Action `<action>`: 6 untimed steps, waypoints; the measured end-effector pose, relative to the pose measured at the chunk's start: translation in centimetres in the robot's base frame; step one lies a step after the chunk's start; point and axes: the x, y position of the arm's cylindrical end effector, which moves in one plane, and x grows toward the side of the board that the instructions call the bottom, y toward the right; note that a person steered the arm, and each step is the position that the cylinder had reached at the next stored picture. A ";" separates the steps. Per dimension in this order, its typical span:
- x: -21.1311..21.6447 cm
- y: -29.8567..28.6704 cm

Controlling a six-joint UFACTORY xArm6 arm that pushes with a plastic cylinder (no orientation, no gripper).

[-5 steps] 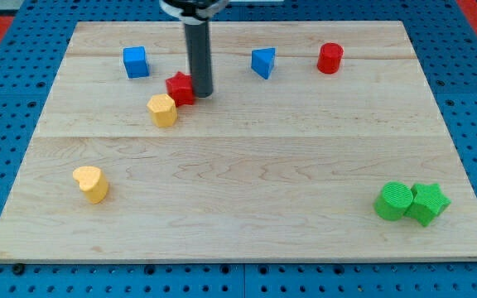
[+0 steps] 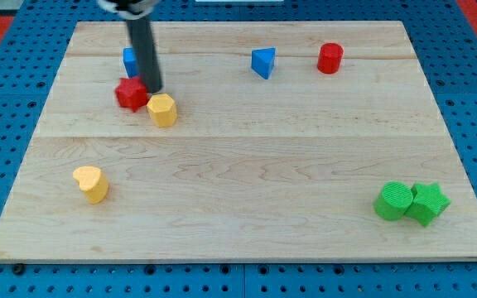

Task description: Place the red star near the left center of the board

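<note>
The red star [image 2: 130,93] lies on the wooden board [image 2: 238,165] in the upper left part. My tip [image 2: 152,88] is right against the star's right side, between it and the yellow hexagon block [image 2: 162,109], which sits just below and to the right. The blue cube [image 2: 130,60] stands just above the star, partly hidden behind the rod.
A yellow heart-shaped block [image 2: 91,183] lies at the lower left. A blue triangle block [image 2: 263,62] and a red cylinder [image 2: 330,58] sit along the view's top. A green cylinder [image 2: 394,201] and green star [image 2: 429,203] touch at the lower right.
My tip has moved left and pushed the red star leftward, past the yellow hexagon. The rod now covers part of the blue cube. The other blocks have not moved.
</note>
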 end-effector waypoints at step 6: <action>1.8 -8.5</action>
